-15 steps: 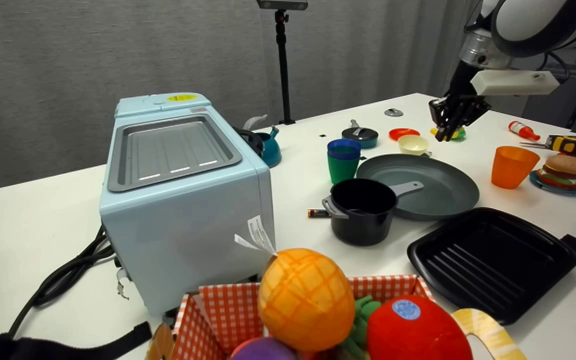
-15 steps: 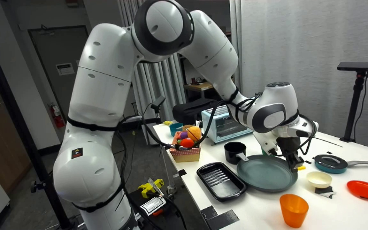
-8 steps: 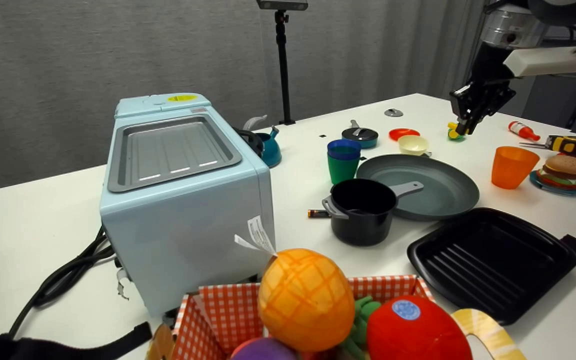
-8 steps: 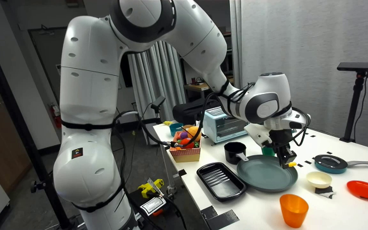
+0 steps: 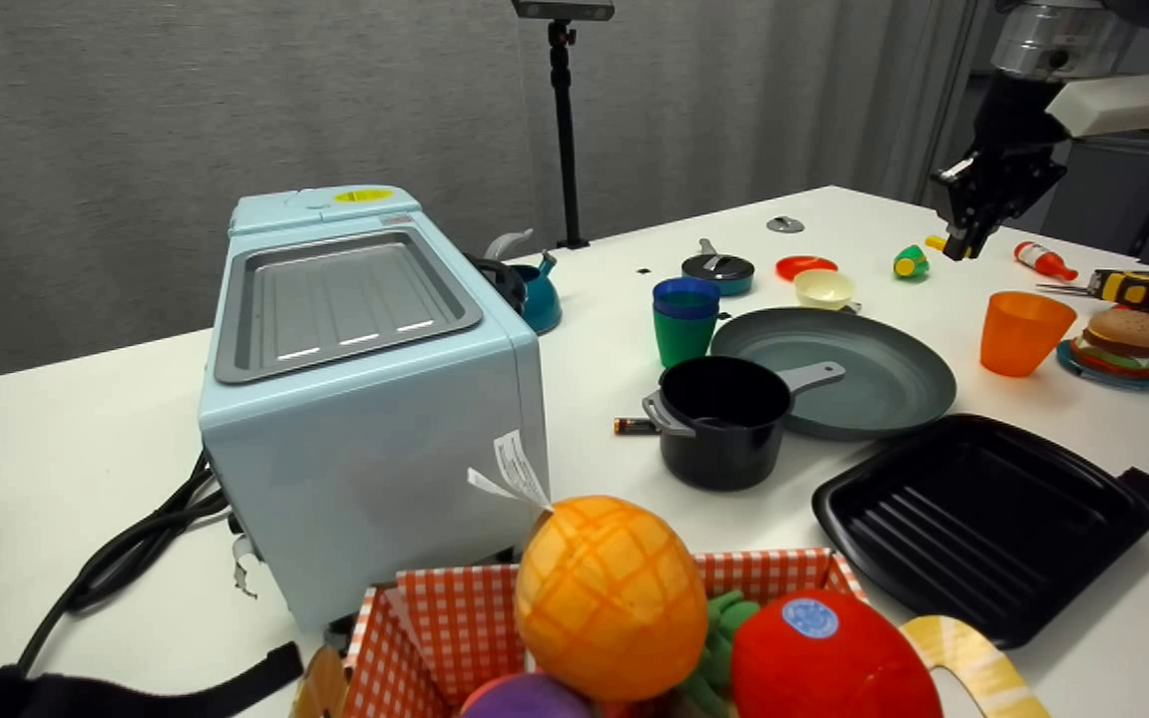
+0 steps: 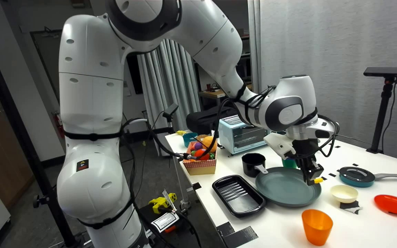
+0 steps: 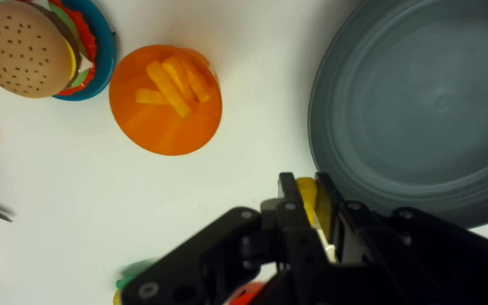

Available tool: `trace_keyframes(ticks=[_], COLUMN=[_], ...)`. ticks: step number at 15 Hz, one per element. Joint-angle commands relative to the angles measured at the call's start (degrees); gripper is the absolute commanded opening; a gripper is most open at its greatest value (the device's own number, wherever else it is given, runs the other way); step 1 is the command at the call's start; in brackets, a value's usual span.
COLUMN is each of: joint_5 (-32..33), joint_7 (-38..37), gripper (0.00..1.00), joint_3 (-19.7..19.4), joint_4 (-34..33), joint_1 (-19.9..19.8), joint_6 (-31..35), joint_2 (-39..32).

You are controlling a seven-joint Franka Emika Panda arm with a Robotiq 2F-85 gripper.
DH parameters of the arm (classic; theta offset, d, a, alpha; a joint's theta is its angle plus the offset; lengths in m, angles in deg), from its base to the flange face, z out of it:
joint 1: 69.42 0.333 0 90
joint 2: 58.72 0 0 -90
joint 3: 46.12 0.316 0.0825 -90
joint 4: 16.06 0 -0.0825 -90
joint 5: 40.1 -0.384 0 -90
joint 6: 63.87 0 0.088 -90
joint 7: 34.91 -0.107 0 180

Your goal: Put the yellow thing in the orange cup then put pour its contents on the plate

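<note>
My gripper (image 5: 960, 249) is shut on the yellow thing (image 5: 935, 242), a small bright piece sticking out sideways from the fingertips. In an exterior view the gripper (image 6: 311, 180) is raised above the far edge of the plate, with the yellow thing (image 6: 318, 180) showing. In the wrist view the yellow thing (image 7: 307, 190) sits between both fingers (image 7: 304, 177). The orange cup (image 6: 316, 227) stands upright, apart from the gripper; it also shows in an exterior view (image 5: 1023, 337). In the wrist view the cup (image 7: 142, 131) holds several yellow pieces. The grey plate (image 7: 413, 101) is flat on the table (image 5: 594, 379).
A toy burger (image 5: 1123, 339) stands beside the cup. A black ridged tray (image 6: 238, 196) and a black pot (image 6: 253, 163) stand by the plate. A cream bowl (image 6: 344, 193), a red dish (image 6: 394, 204), a small pan (image 6: 357, 175) and green-blue cups (image 5: 684, 324) stand around.
My gripper has moved right in an exterior view, away from the cream bowl and past the green toy, carrying the yellow thing. The cup and plate have not moved.
</note>
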Motion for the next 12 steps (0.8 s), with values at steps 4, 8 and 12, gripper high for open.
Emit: trace_keyframes(ticks=[4,8,12], joint_5=[3.71,3.64,5.52], joint_7=[-0.63,-0.14,-1.66], gripper=[0.04,0.04,0.04], joint_3=[-3.06,-4.05,-5.21], joint_4=[4.87,5.7,6.18], joint_1=[-1.7,-2.7,-2.29], joint_6=[-1.66,-2.61,-3.4], joint_2=[2.45,2.08,1.63])
